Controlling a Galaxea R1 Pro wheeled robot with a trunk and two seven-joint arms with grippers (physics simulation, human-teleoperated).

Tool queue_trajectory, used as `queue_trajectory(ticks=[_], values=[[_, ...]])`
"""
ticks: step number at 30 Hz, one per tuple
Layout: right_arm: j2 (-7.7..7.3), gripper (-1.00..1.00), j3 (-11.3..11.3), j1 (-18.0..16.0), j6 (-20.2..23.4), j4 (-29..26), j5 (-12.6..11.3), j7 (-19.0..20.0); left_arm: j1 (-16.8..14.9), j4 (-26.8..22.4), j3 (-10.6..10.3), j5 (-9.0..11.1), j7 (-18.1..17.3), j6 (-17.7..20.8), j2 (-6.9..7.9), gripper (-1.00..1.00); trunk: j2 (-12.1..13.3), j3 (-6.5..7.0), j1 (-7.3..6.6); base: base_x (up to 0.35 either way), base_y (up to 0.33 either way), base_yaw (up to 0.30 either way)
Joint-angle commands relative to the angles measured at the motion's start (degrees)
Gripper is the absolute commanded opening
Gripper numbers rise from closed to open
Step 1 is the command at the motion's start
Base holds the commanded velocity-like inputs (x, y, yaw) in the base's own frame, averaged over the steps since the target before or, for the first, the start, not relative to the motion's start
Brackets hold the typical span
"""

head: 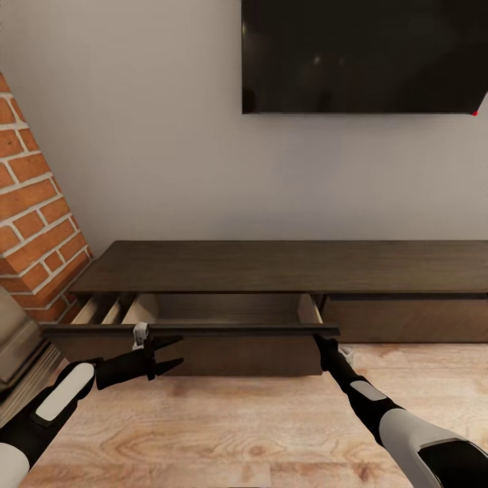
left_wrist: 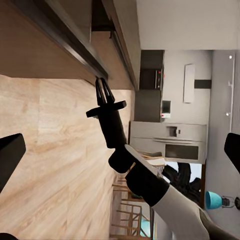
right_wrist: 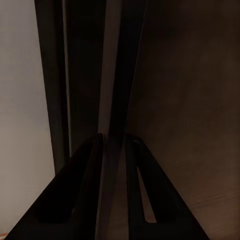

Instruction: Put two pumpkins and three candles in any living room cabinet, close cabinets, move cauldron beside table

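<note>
The left tool hung released just before the cabinet's pulled-out drawer. The right tool was clenched on that drawer's front edge; a skewed pull could slip the thin lip free.

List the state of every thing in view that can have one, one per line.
cabinet: left drawer pulled out, right front shut
drawer: open, nothing visible inside, though its floor is hidden
left pincer: open, holding nothing, in front of the drawer
right pincer: at the drawer front's right end, fingers close around its top edge
television: screen dark
</note>
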Motion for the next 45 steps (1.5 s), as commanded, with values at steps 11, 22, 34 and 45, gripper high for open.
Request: queue_trajectory(ticks=[11, 22, 34, 45], values=[[0.00, -1.00, 0.23, -0.05, 0.55, 0.03, -0.84, 0.54, 1.15, -0.80, -2.36, -0.81, -1.45, 0.07, 0.15, 1.00, -0.03, -0.05, -0.02, -0.019, 0.000, 0.000], [-0.02, -1.00, 0.23, -0.05, 0.55, 0.04, -0.83, 0.54, 2.58, -1.01, -2.45, -0.67, -1.60, 0.08, 0.20, 1.00, -0.03, -0.05, -0.02, -0.005, 0.000, 0.000], [0.00, -1.00, 0.23, -0.05, 0.55, 0.04, -0.84, 0.54, 2.72, -1.03, -2.45, -0.45, -1.74, 0.08, 0.23, 1.00, -0.03, -0.05, -0.02, -0.107, 0.000, 0.000], [-0.02, -1.00, 0.23, -0.05, 0.55, 0.02, -0.89, 0.54, 2.72, -0.73, -2.45, -0.64, -3.22, 0.08, 0.49, 1.00, -0.03, -0.05, -0.02, -0.041, 0.000, 0.000]])
